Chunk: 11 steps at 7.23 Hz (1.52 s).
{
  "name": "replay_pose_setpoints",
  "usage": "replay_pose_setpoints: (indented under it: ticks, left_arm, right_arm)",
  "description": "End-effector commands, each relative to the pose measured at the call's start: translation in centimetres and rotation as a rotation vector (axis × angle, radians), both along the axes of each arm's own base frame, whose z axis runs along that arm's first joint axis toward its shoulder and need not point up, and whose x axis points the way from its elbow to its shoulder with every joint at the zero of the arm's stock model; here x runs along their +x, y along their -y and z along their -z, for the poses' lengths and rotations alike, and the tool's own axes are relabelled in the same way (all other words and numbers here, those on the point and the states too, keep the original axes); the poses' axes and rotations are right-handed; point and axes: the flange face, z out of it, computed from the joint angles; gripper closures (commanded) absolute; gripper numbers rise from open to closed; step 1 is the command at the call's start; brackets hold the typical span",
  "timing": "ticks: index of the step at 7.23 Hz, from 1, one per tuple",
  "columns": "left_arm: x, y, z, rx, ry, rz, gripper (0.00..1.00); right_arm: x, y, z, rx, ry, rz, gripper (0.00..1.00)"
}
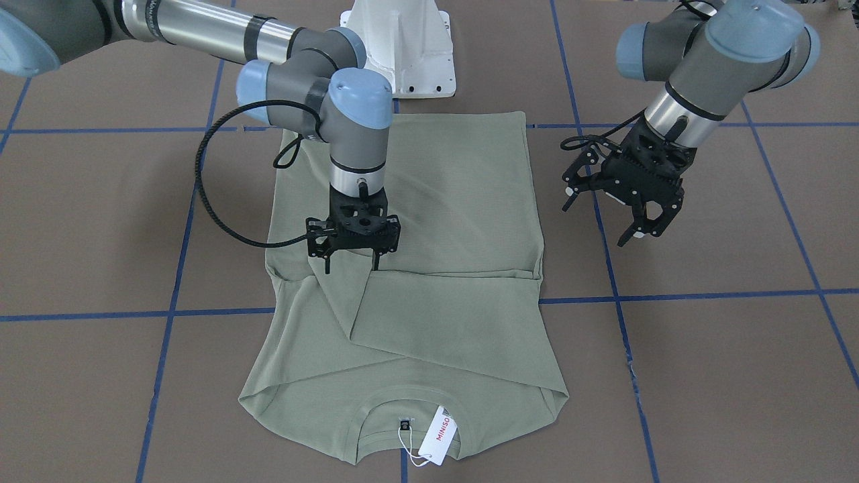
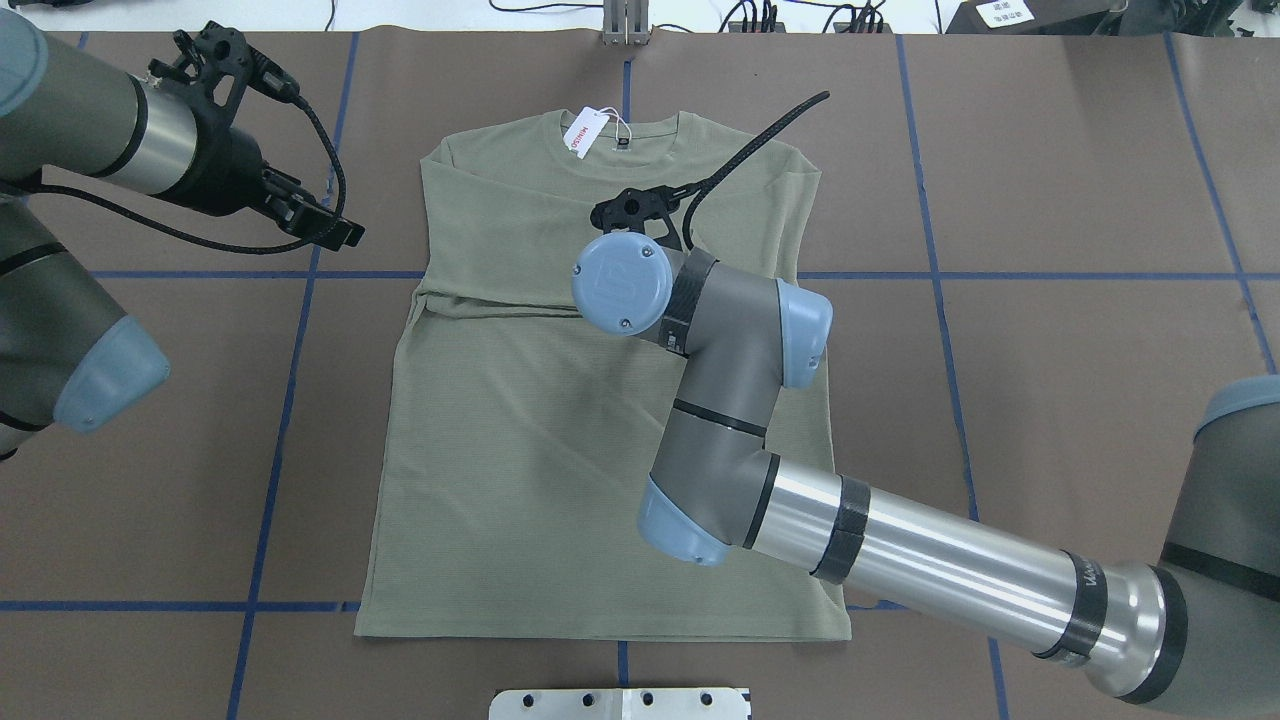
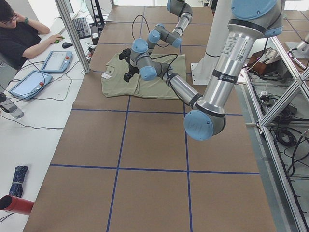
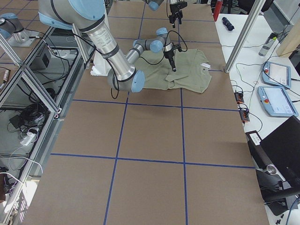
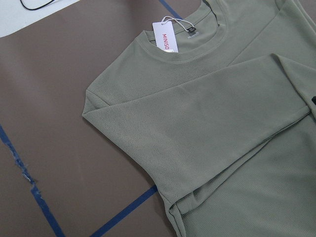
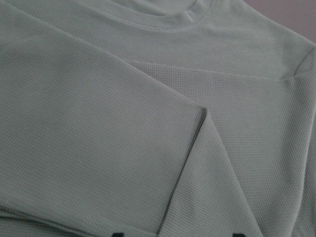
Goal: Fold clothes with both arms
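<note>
Flat in the middle of the counter (image 1: 738,376): a sage-green long-sleeved shirt (image 1: 463,181). Runs lengthwise straight out from the robot, hem toward the white pedestal base (image 1: 402,47), collar pointing away to the operators' side. Carries a white hang tag (image 1: 439,435) with red lettering, lying at the neck opening. Shows the sleeve on the robot's left side folded in as a broad band across the body, cuff ending near mid-chest. Looks folded in on the other side too, with layers there hard to read.

Right above that cuff, pointing down at a tilt: the right gripper (image 1: 352,265). Fingers apart, only knit fabric under them in the wrist view, tips at the cloth. Cannot tell whether touching or just clear.

Off the shirt's edge on the robot's left, over bare counter beside the sleeve fold: the left gripper (image 1: 600,218). Tilted, fingers spread wide, well clear of the cloth.

Beneath it all, a brown covering marked into large squares by blue tape lines.

Farther out, past the collar end in the left side view: a seated person (image 3: 19,34) at a white side table.
</note>
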Motion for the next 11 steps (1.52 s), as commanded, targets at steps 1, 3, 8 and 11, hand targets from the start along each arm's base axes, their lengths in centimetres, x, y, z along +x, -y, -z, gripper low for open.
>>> replay_pose_setpoints:
  ticks: [1,3,8,11]
  left_arm:
    - [0.0,0.0,0.0,0.0,-0.001,0.0,0.0]
    - [0.1,0.0,-0.2,-0.009,-0.001,0.002,0.0]
    - [0.2,0.1,-0.4,-0.015,0.001,0.004,0.0]
    - [0.2,0.1,-0.4,-0.018,0.001,0.004,0.0]
  right_arm:
    - [-1.7,-1.0,-1.0,0.016,-0.038,0.015,0.28]
    - [-2.4,-1.2,-0.6,0.026,-0.049,0.028,0.41]
    - [-2.9,-2.1,-1.2,0.032,-0.068,0.055,0.51]
    - [-2.9,-2.1,-1.0,0.035,-0.067,0.058,0.97]
